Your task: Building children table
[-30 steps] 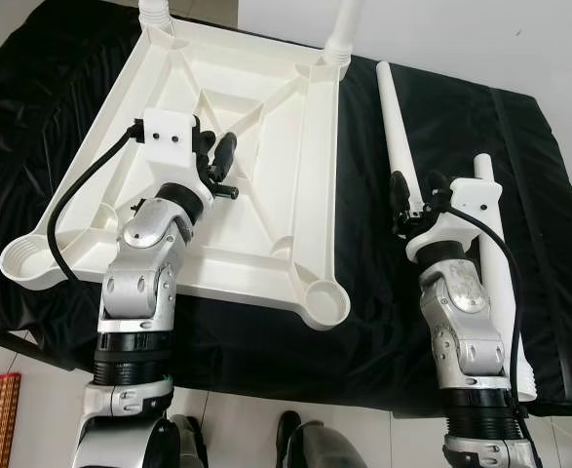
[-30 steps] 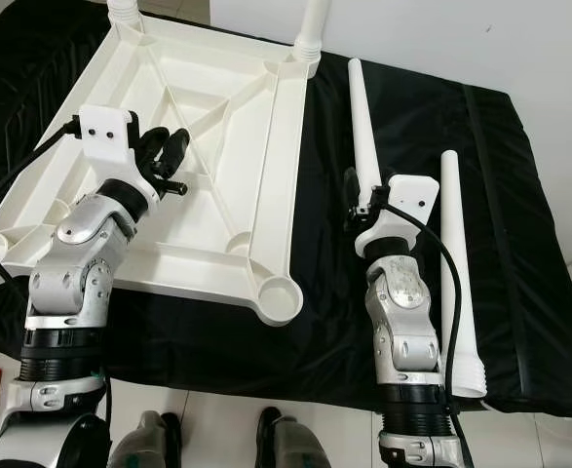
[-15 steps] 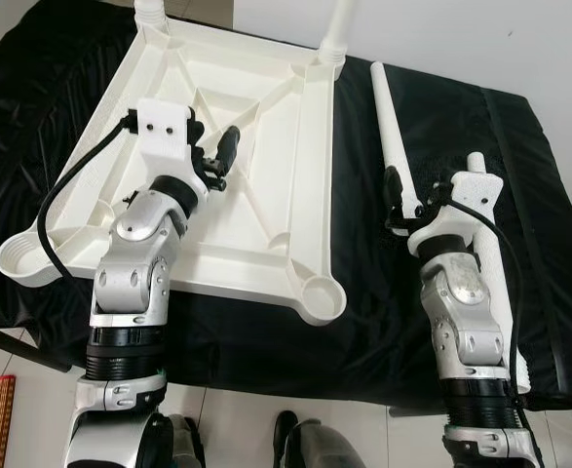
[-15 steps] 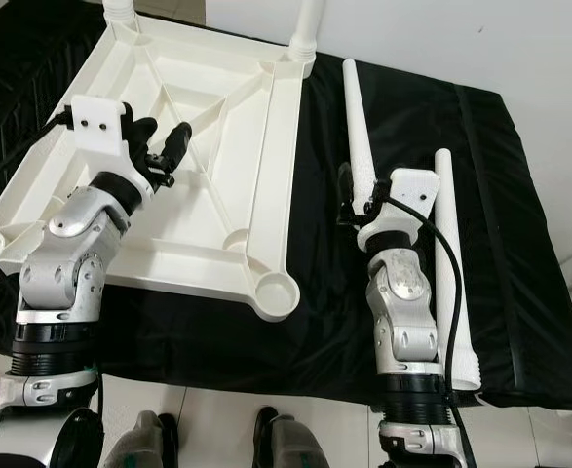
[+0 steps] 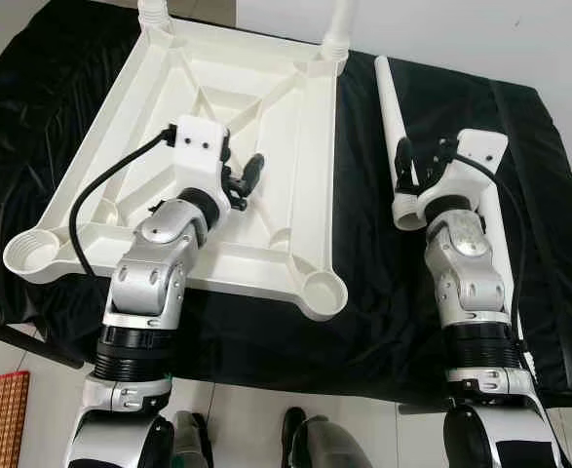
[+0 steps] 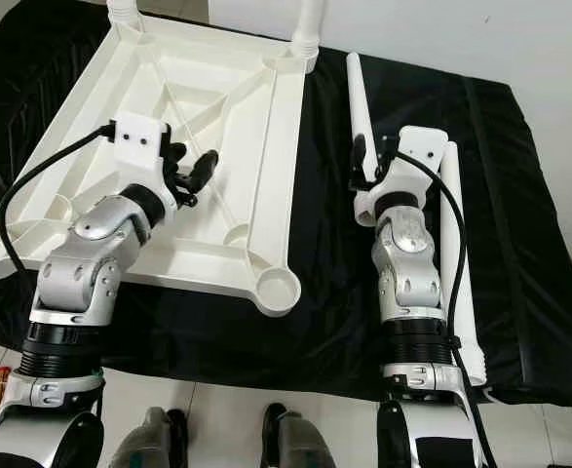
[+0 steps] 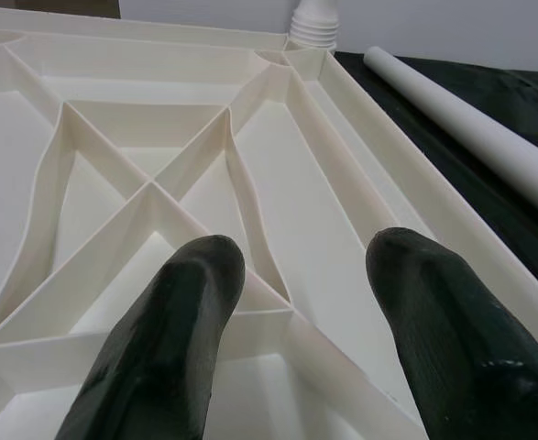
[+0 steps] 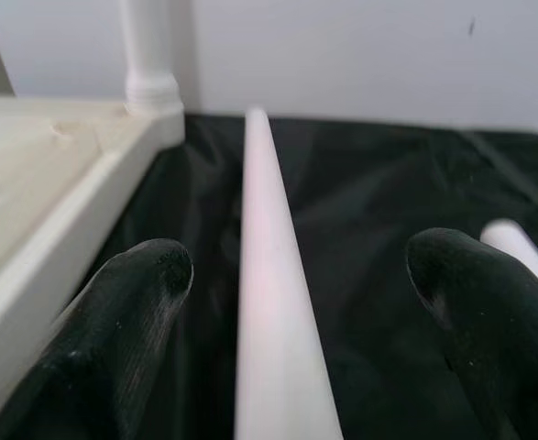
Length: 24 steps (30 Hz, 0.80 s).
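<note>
Across black cloth (image 5: 61, 117) under a white wall, looking down on the top (image 5: 266, 88) lying upside down, ribs up, with two legs already standing in the far corners (image 5: 339, 19) and two near sockets (image 5: 323, 288) waiting empty. Reaching with the right gripper (image 5: 424, 156) to the loose leg (image 5: 391, 117) just right of the top, on the cloth. Straddling that leg with fingers (image 8: 131, 312) spread wide, one to each side, pads apart from it and gripping nothing so far. Noting the leg's long axis running straight away from the robot, nearly parallel to the top's right edge, thin tip far and wide end near, just under the wrist. Lining up well for a closing pinch across the leg, judging by the wrist view, where the shaft is passing midway between the fingers. Leaving a second leg (image 6: 458, 253) farther right, partly behind the right arm. Hovering with the left gripper (image 5: 245, 175) over the ribbed middle of the top, fingers likewise parted and empty, well apart from either loose leg. Judging the right arm plainly nearer, and the nearest empty socket lying to its left and toward the robot, so carrying the wide end there after lifting.
</note>
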{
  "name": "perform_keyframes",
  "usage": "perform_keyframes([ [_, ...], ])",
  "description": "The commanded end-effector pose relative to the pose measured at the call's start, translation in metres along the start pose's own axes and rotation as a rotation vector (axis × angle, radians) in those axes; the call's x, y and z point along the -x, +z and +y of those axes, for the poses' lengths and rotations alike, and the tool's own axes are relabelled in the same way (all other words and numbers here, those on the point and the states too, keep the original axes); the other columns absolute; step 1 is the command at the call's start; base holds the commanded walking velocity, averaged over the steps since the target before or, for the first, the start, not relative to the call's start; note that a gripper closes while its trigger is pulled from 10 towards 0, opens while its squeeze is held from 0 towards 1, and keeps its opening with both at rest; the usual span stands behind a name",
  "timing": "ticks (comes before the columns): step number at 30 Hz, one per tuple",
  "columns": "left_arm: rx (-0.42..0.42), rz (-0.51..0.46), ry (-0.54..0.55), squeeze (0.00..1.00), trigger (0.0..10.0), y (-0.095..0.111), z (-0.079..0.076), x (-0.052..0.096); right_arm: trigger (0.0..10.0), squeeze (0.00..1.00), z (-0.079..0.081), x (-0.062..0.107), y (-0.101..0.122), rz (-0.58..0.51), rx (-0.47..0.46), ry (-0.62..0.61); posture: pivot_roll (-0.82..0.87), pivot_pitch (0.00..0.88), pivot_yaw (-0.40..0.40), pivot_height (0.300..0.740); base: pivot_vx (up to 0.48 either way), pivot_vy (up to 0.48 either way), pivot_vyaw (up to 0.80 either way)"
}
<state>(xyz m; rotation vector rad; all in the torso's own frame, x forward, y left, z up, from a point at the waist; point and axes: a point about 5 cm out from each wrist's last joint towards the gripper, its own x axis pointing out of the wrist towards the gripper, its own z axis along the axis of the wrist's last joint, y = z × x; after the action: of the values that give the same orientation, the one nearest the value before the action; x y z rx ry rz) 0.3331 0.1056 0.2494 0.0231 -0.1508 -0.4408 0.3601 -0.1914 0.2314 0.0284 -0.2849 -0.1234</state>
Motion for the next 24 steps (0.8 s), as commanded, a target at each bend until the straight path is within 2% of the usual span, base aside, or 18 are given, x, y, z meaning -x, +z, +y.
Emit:
perform_keyframes([
  [1, -0.004, 0.018, -0.032, 0.00, 10.0, -0.004, -0.004, 0.002, 10.0, 0.00, -0.006, -0.001, -0.005, 0.032, -0.012, -0.014, 0.07, 0.258, -0.048, 0.740, 0.000, 0.000, 0.00],
  [6, -0.008, 0.041, -0.042, 0.00, 10.0, -0.005, -0.005, 0.005, 10.0, 0.00, -0.008, -0.005, -0.020, 0.123, -0.018, 0.006, 0.07, 0.271, -0.043, 0.740, 0.000, 0.000, 0.00],
  [12, -0.013, 0.049, -0.045, 0.00, 10.0, -0.005, -0.006, 0.006, 10.0, 0.00, -0.005, -0.003, -0.030, 0.172, -0.053, 0.056, 0.07, 0.277, -0.044, 0.740, 0.000, 0.000, 0.00],
  [24, -0.006, 0.050, -0.041, 0.00, 10.0, -0.003, -0.006, 0.006, 10.0, 0.00, -0.001, 0.001, -0.043, 0.232, -0.045, 0.087, 0.08, 0.278, -0.048, 0.740, 0.000, 0.000, 0.00],
])
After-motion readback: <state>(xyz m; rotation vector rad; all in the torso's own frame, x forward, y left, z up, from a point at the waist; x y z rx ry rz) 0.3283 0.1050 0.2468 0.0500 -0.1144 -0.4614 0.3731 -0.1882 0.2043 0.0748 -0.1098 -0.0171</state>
